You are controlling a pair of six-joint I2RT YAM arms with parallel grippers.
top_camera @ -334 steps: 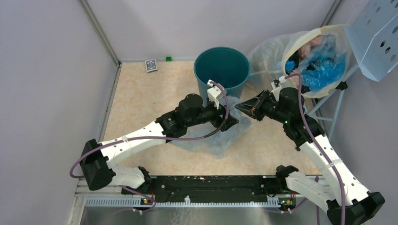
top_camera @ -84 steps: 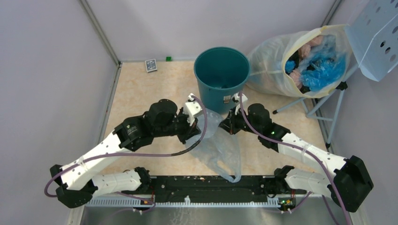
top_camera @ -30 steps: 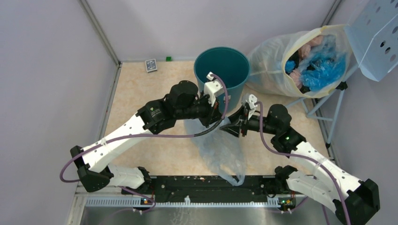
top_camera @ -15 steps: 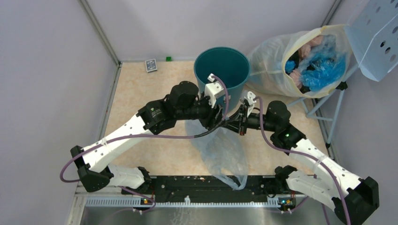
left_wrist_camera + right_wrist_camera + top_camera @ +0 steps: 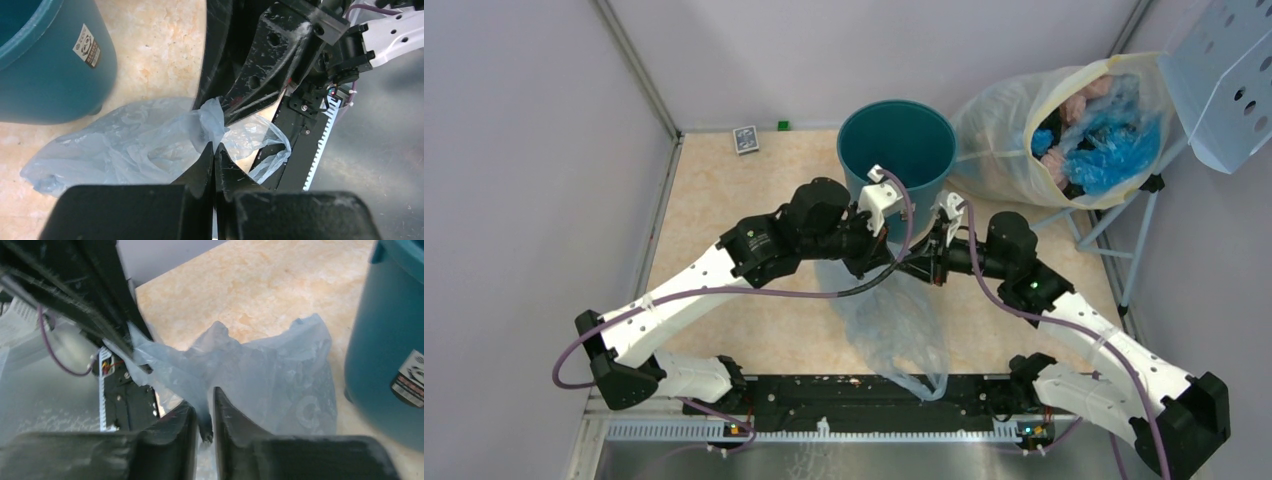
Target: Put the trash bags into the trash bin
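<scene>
The teal trash bin stands upright at the back of the table. A pale translucent trash bag hangs in front of it down to the near rail. My left gripper sits just before the bin's wall, shut on a bunched top fold of the trash bag at its fingertips. The right gripper points at it tip to tip. In the right wrist view its jaws stand a narrow gap apart, with a fold of the bag hanging into the gap. The bin is to the right.
A big cloudy-white sack holding blue and pink stuff leans on a stand at the back right, under a perforated grey panel. A small card box lies at the back left. A black rail runs along the near edge.
The right gripper has come down and left to meet the left gripper in front of the bin. The bag's top is bunched between them. The left arm has moved a little to the left.
</scene>
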